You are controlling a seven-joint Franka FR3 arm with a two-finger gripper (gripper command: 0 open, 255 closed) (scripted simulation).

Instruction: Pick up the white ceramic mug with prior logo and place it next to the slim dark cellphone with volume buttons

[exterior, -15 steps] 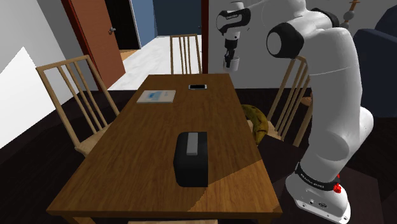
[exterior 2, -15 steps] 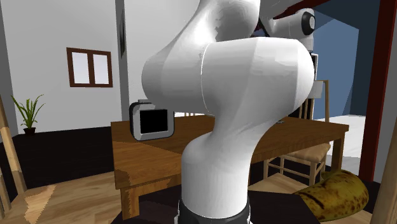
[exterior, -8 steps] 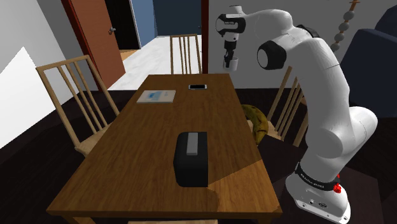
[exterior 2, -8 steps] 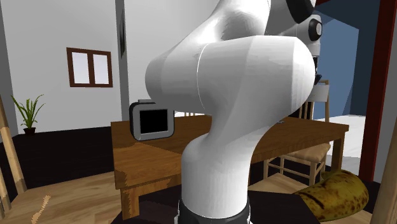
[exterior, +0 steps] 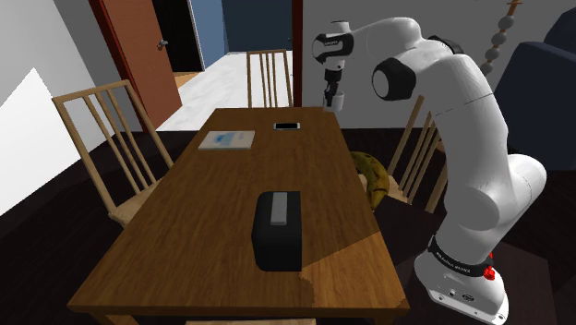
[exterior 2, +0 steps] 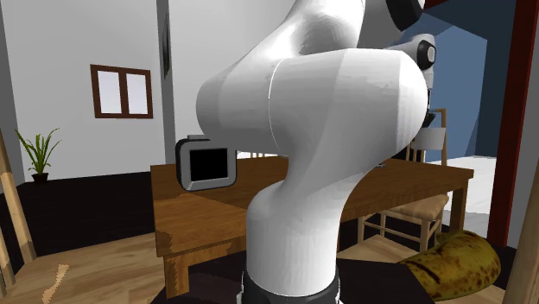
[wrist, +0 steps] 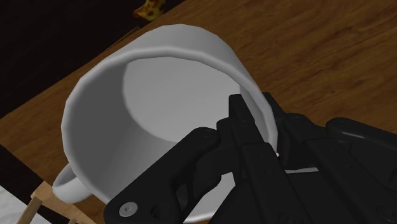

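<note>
Dark flooring and pale walls surround a long wooden table (exterior: pixel 212 212), at which slat-backed wooden chairs (exterior: pixel 102 138) are set. A red-brown door (exterior: pixel 138 55) is seen beyond the far end, with a blue wall beside it. On the near half of the table a black box (exterior: pixel 278 229) with a grey slot in its top is laid lengthwise. Near the far end a white and pale blue booklet (exterior: pixel 227 139) lies flat, and the slim dark cellphone (exterior: pixel 287 126) lies flat just to the shoulder view's right of it, well apart from the box. A yellow-brown spotted object (exterior: pixel 372 175) rests on the chair seat at the table's right side in that view.

The white arm (exterior: pixel 462 120) is arched up from its stand and reaches toward the far end of the table. The gripper (exterior: pixel 330 90) points downward there, and the white mug (exterior: pixel 334 98) is carried in it, off the surface, above the far right corner as the shoulder view shows it, up and to the right of the cellphone.

From the wrist view the black fingers (wrist: pixel 238 111) are clamped on the mug's rim, one inside the bowl and one outside the wall. The mug's handle is turned away from the gripper, and the table's edge passes beneath it. No logo can be made out.
</note>
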